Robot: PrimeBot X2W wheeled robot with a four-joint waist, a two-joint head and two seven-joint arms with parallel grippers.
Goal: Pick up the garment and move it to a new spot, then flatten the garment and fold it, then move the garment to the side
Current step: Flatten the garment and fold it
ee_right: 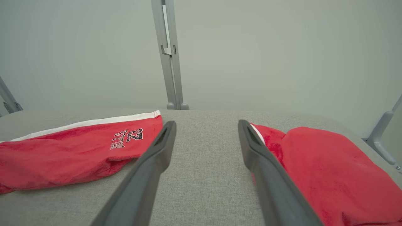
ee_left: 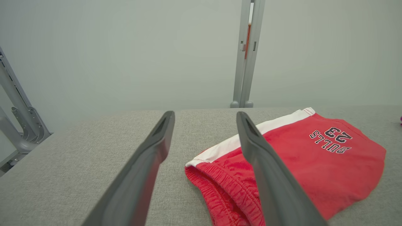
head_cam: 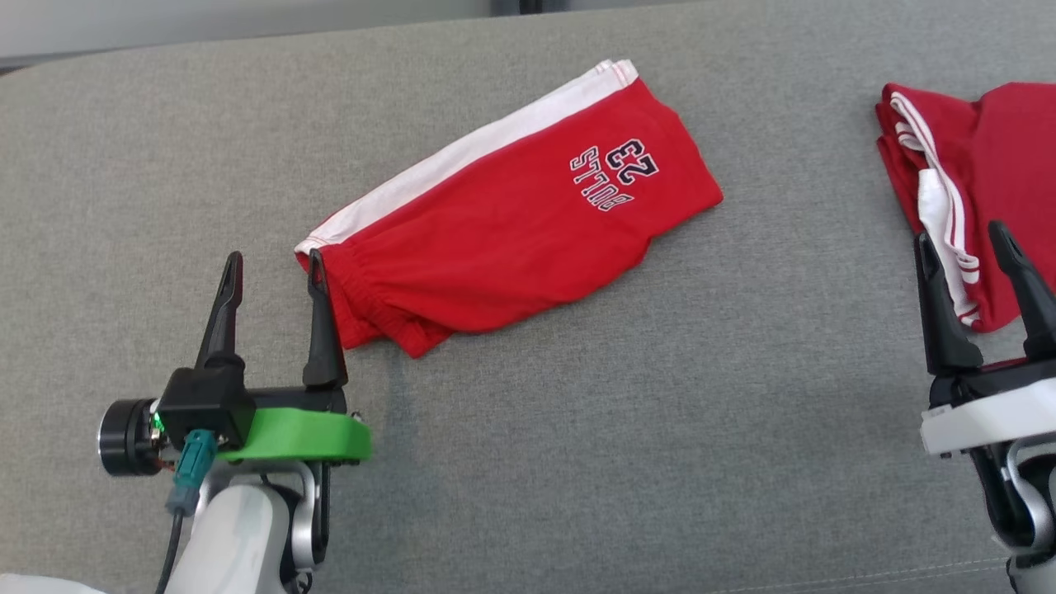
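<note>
Soft, light, floppy red shorts (head_cam: 511,214) just beside released left tool (head_cam: 275,268); best pinched at gathered waistband (head_cam: 367,276); right tool (head_cam: 961,231) likewise released, empty.

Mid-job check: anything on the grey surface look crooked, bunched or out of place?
The red shorts lie slanted across the grey surface, waistband puckered beside the left gripper. A second red garment sits folded at the head view's right edge, by the right gripper. Nothing looks torn.
</note>
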